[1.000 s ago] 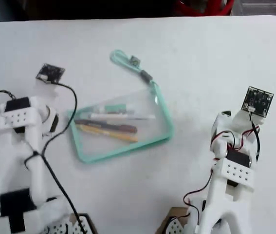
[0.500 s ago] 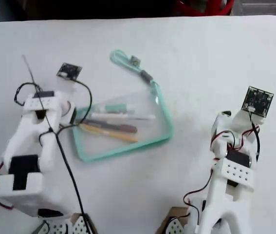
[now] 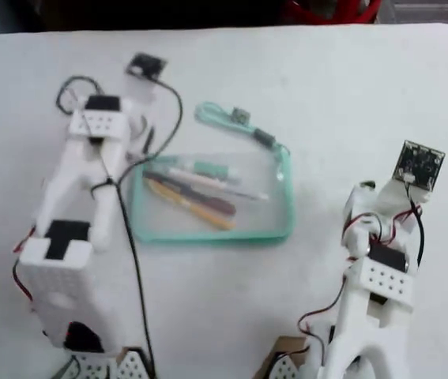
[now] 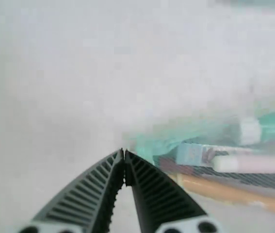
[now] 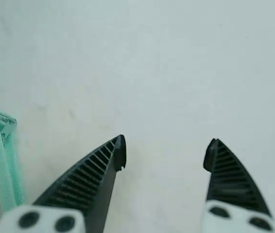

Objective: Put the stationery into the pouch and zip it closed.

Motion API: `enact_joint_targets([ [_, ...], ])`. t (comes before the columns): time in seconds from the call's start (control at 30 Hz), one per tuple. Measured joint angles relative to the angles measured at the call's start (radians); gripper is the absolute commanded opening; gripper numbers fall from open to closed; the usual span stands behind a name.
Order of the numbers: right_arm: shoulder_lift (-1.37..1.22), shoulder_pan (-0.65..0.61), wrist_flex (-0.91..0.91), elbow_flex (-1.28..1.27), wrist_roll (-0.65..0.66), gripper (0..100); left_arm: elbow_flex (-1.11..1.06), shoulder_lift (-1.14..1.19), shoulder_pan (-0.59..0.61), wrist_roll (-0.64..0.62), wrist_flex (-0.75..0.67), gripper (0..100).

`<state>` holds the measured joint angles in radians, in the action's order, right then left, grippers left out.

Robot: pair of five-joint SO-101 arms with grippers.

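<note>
A clear pouch with a teal rim [image 3: 208, 235] lies flat mid-table, holding several pens and pencils [image 3: 196, 196]. Its teal strap [image 3: 227, 117] and dark zipper pull [image 3: 265, 139] trail off the far right corner. My left gripper [image 3: 144, 142] is shut at the pouch's far left corner. In the left wrist view its tips [image 4: 124, 154] meet right beside the teal corner [image 4: 144, 145], with the pens [image 4: 244, 162] just beyond. I see nothing between the fingers. My right gripper [image 5: 166, 148] stands open over bare table, right of the pouch, with the strap [image 5: 1, 160] off to one side.
The white table [image 3: 326, 87] runs wide behind and to the right of the pouch. The left arm's black cable [image 3: 133, 237] trails along the pouch's left side. Both arm bases stand at the near edge.
My left arm has swung toward the far side and to the right, to the pouch's far left corner. The pouch has slid right and turned level. The right arm has not moved.
</note>
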<state>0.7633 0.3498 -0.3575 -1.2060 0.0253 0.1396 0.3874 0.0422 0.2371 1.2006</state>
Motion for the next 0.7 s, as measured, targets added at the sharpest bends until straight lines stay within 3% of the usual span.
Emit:
enact_joint_targets([
  [0.23, 0.000, -0.049, 0.000, 0.000, 0.008, 25.4, 0.425, -0.006, 0.118, 0.002, 0.158, 2],
  [0.47, 0.000, -0.247, -0.009, 0.006, 0.216, 25.4, 0.852, -0.006, 0.163, 0.002, 0.178, 2],
  [0.6, 0.048, -0.316, -0.192, 0.143, 0.269, 25.4, 1.103, -0.020, 0.161, 0.000, 0.290, 2],
  [0.7, 0.117, -0.348, -0.428, 0.341, 0.269, 25.4, 1.318, -0.072, 0.135, 0.000, 0.459, 2],
])
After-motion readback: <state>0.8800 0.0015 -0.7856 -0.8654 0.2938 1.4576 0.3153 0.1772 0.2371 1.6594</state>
